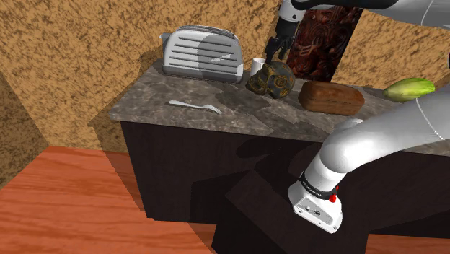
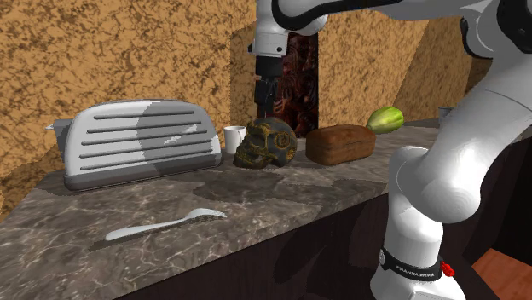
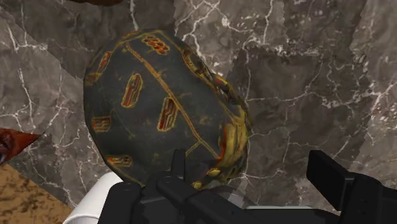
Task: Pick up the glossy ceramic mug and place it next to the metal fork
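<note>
Rough ochre walls (image 1: 86, 43) stand behind a dark, white-veined marble surface (image 1: 238, 117), with a reddish wood floor (image 1: 65, 202) below. On my feeds the white mug (image 1: 257, 65) stands upright at the back of the surface, between the silver toaster (image 1: 202, 52) and a dark skull-shaped ornament (image 1: 272, 79) patterned in gold. It is just beside the skull, and I can't tell whether they touch. The pale grey fork (image 1: 195, 107) lies flat nearer the front edge, in front of the toaster and well apart from the mug. Past the skull, toward the shoulder view's right, sit a brown loaf (image 1: 332, 97) and a green vegetable (image 1: 409, 89). The jaws hang above the skull and mug, pointing down, spread wide and holding nothing. In the wrist view the skull's crown lies beneath them and the mug's white side shows next to it.
</note>
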Controlling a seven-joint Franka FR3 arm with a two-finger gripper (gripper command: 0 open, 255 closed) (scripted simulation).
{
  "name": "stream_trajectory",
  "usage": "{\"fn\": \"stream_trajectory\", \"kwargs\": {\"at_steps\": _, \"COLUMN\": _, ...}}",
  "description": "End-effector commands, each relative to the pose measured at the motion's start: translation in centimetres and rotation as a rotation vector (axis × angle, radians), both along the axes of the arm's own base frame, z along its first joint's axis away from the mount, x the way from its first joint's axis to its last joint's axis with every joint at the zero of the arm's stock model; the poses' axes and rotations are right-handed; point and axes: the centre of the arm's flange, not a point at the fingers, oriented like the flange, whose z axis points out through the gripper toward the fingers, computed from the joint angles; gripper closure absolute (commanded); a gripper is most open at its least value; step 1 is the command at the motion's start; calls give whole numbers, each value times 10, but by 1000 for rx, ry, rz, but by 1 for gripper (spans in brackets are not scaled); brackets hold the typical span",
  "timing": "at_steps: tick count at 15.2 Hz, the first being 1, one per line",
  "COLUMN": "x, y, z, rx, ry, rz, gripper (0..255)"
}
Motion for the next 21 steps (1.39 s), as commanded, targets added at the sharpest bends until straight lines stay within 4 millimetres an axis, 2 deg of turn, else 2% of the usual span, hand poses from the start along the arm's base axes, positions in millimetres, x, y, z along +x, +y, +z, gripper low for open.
{"fn": "stream_trajectory", "kwargs": {"at_steps": 1, "x": 16, "y": -25, "z": -4, "rx": 11, "ry": -2, "rz": 1, "gripper": 0}}
{"fn": "stream_trajectory", "kwargs": {"at_steps": 21, "x": 160, "y": -252, "z": -72, "rx": 131, "ry": -15, "rz": 5, "gripper": 0}}
